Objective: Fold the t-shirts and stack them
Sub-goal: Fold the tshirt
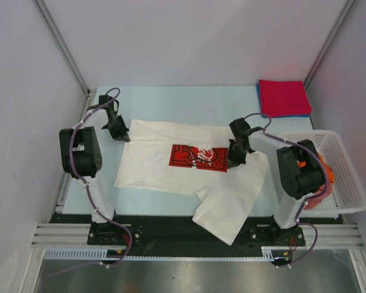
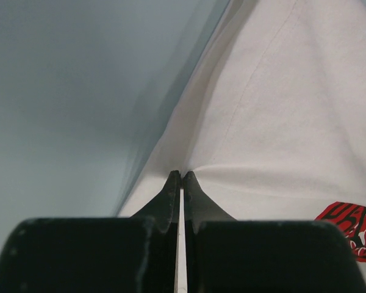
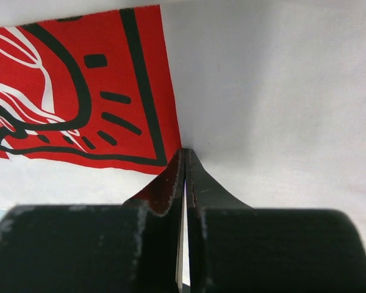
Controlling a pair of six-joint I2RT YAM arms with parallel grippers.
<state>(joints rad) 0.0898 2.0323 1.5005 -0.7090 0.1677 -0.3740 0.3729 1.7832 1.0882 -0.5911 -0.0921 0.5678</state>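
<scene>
A white t-shirt (image 1: 152, 165) with a red rectangular logo (image 1: 198, 157) lies spread on the pale blue table (image 1: 171, 101), one part hanging over the near edge. My left gripper (image 1: 123, 135) sits at its far left corner. In the left wrist view the left gripper (image 2: 181, 174) is shut, pinching puckered white cloth (image 2: 280, 110). My right gripper (image 1: 235, 160) is just right of the logo. In the right wrist view the right gripper (image 3: 184, 151) is shut on white cloth (image 3: 262, 91) at the logo's (image 3: 67, 91) lower corner.
A folded red t-shirt (image 1: 283, 96) rests on a folded blue one (image 1: 290, 115) at the back right corner. A white lattice basket (image 1: 348, 183) on the right holds orange cloth (image 1: 325, 173) and pinkish-red cloth (image 1: 317, 198). White walls enclose the table.
</scene>
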